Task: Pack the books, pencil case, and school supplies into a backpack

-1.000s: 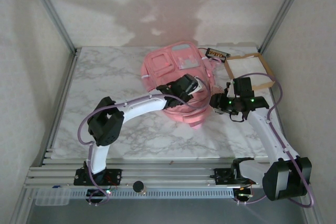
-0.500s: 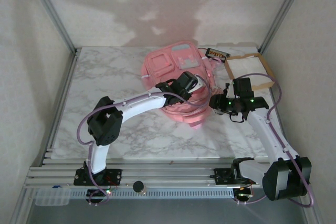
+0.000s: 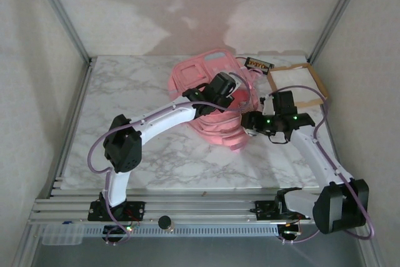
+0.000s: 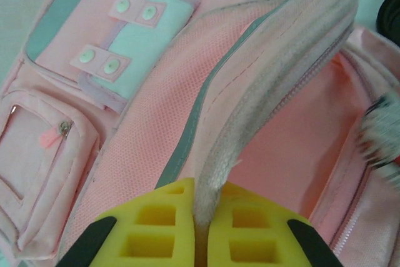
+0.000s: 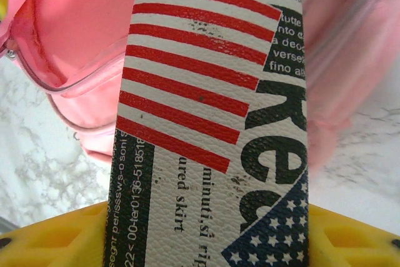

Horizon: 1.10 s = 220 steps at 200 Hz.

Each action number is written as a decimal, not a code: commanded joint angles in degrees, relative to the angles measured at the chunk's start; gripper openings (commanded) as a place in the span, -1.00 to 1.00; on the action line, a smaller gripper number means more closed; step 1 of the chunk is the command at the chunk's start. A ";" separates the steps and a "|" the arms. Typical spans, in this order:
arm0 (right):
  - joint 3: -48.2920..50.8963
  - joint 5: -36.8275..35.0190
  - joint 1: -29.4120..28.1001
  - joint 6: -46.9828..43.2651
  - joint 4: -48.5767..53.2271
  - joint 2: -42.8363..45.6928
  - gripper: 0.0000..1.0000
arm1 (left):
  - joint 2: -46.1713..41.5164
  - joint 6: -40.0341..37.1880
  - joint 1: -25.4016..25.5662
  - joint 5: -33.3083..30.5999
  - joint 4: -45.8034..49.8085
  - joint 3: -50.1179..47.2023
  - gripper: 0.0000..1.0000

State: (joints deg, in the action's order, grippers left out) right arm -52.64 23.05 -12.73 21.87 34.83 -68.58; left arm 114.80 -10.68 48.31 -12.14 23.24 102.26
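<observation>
1. The case [image 5: 206, 92], printed with red stripes and stars, is clamped in the right gripper [image 3: 250, 123]. It is pointed end-on at the backpack [image 3: 200, 76], right at its mouth, and is judged ready to be pushed inside.
2. The left gripper [image 4: 201, 229] is pinched tight on the zip flap [image 4: 275, 79]. The flap is lifted so that the mouth is held open for the case, and pink lining is exposed beneath it.
3. The backpack is laid flat on the table [image 3: 125, 92], pockets up, at the middle far side. The main compartment is thus presented toward the right arm.
4. Just behind the backpack, a dark digital display is left beside the tray [image 3: 295, 79] at the far right corner. The display is judged not for packing.
</observation>
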 commanded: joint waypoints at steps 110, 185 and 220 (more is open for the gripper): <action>-9.53 5.98 -0.67 8.46 -18.46 -16.10 0.51 | -0.46 32.42 2.60 7.78 0.05 8.12 -1.00; -0.43 13.02 0.24 10.98 -19.84 -9.97 0.19 | -0.99 34.78 1.96 8.91 -0.04 7.30 -1.00; 3.29 14.80 -0.18 14.09 -24.29 -9.80 -0.03 | -1.03 36.38 2.05 10.49 -0.96 6.66 -1.00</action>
State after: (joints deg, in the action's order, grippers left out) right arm -51.62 33.91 -12.32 33.04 14.33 -78.59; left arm 115.35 22.20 49.67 -4.32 27.31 107.26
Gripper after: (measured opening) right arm 0.509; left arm 0.086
